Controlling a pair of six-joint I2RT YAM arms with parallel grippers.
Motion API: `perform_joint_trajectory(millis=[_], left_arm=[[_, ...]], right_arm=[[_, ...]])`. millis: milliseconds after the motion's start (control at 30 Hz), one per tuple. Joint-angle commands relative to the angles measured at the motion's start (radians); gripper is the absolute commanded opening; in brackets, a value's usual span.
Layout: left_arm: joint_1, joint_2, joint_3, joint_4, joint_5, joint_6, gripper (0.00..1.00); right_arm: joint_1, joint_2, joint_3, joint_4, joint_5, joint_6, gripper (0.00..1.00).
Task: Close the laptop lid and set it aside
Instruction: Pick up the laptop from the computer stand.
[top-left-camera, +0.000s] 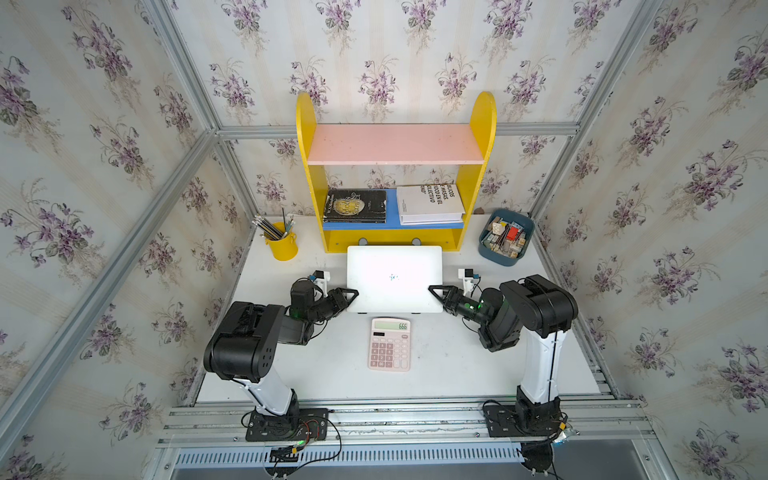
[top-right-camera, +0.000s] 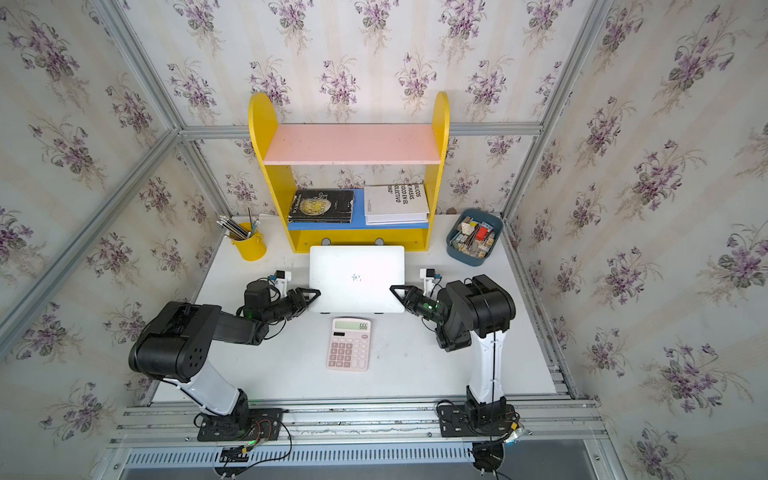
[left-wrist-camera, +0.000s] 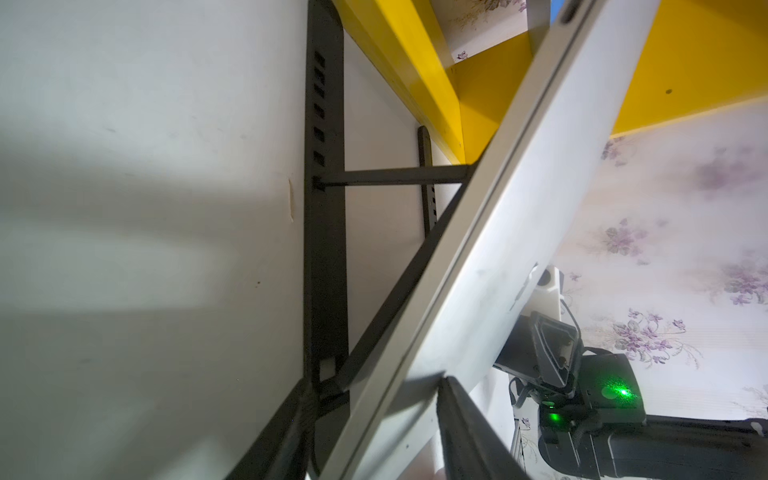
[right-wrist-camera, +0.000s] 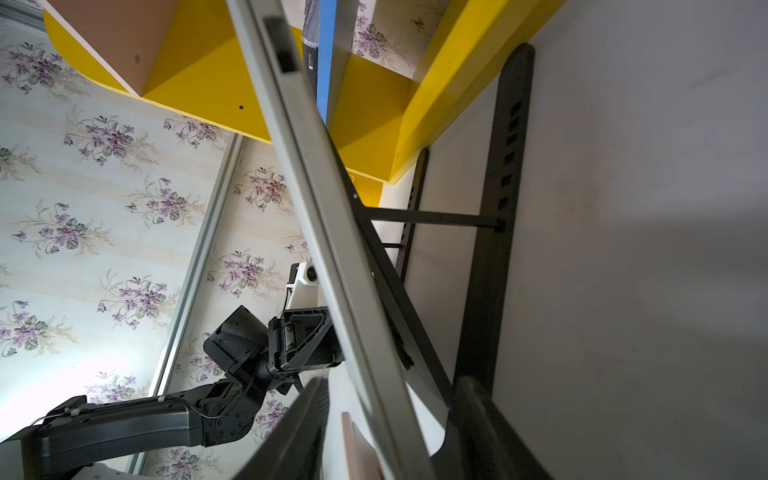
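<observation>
Closed and tilted on its black folding stand (left-wrist-camera: 324, 249), the laptop (top-left-camera: 394, 278) sits mid-table just in front of the yellow shelf (top-left-camera: 395, 243), the laptop lid (top-right-camera: 356, 277) facing up, long axis running left to right, hinge edge far. The left gripper (top-left-camera: 351, 293) and right gripper (top-left-camera: 434, 290) straddle its near side edges, jaws part-open around the slab; whether they grip it cannot be told. A good lift would need both closing evenly and rising together, clearing the pink calculator (top-left-camera: 390, 344).

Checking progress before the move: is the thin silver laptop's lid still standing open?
No: in a top view the thin silver laptop shows only its closed lid's outer face with the centred logo, no keyboard or screen visible.
</observation>
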Motion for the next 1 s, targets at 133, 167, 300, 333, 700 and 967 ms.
perform_joint_trajectory(millis=[133,167,300,333,700,967], left_arm=[[-0.003,-0.024,0.001,0.033,0.054,-0.006,0.47],[-0.003,-0.027,0.002,0.031,0.054,-0.004,0.47],[-0.003,-0.035,0.003,0.025,0.054,-0.004,0.45],[-0.004,-0.037,0.003,0.024,0.055,-0.004,0.45],[-0.004,-0.066,0.003,0.001,0.053,-0.004,0.41],[-0.004,-0.086,-0.001,-0.007,0.055,-0.005,0.4]], right_arm=[[0.007,-0.024,0.001,0.112,-0.047,0.024,0.5],[0.007,-0.026,0.0,0.109,-0.048,0.025,0.49],[0.007,-0.037,-0.004,0.103,-0.047,0.026,0.47],[0.008,-0.038,-0.007,0.104,-0.048,0.028,0.47],[0.014,-0.046,0.001,0.127,-0.075,0.069,0.32],[0.015,-0.06,0.0,0.135,-0.085,0.083,0.22]])
